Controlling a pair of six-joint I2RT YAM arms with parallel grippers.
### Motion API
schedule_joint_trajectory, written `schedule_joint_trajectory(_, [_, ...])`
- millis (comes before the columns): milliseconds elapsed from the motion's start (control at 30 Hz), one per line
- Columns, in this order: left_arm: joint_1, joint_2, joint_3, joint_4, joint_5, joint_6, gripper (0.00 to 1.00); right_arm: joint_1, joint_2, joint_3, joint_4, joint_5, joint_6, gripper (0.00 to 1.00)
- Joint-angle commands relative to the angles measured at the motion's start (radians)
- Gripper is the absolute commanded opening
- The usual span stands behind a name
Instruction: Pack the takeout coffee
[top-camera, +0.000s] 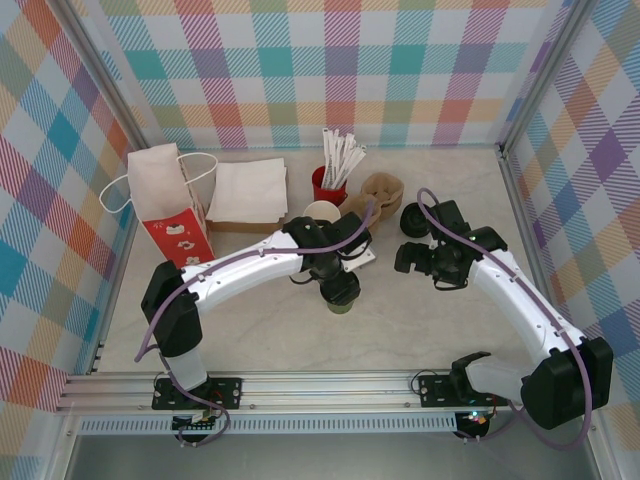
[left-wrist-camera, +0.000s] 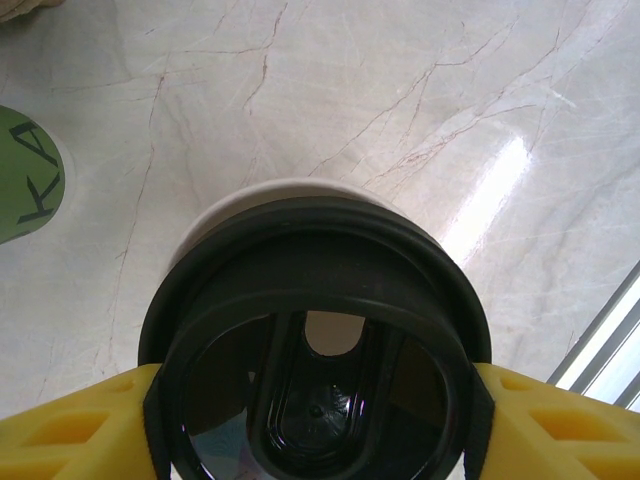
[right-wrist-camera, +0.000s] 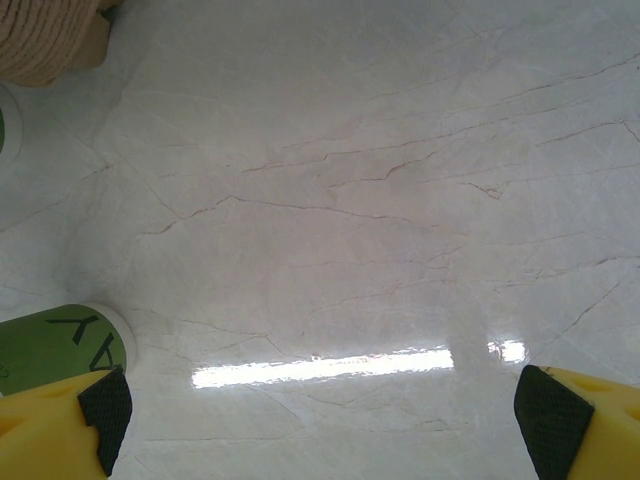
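Two tools in play, and it looks like the lid step. Left tool (top-camera: 338, 283) is clamped on a black lid (left-wrist-camera: 315, 340), right over the olive-green coffee cup (top-camera: 341, 303) standing mid-desk (top-camera: 250, 330) (its pale rim peeks out past the lid, can't tell if it's seated). Right tool (right-wrist-camera: 325, 415) hangs wide open with nothing in it, just beside. Next I'd guess: press the lid down square until it snaps, let go, then get the cup over to the cardboard carrier (top-camera: 380, 192) or paper bag (top-camera: 170, 205)
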Motion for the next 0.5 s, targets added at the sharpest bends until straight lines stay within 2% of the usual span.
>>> schedule_joint_trajectory(0, [-0.012, 0.018, 0.035, -0.015, -0.005, 0.022, 0.66, -0.006, -0.024, -0.009, 0.011, -0.015, -0.012, 1.0])
schedule_joint_trajectory(467, [-0.013, 0.049, 0.044, -0.007, 0.004, 0.025, 0.66, -0.006, -0.026, -0.014, 0.019, -0.03, -0.011, 1.0])
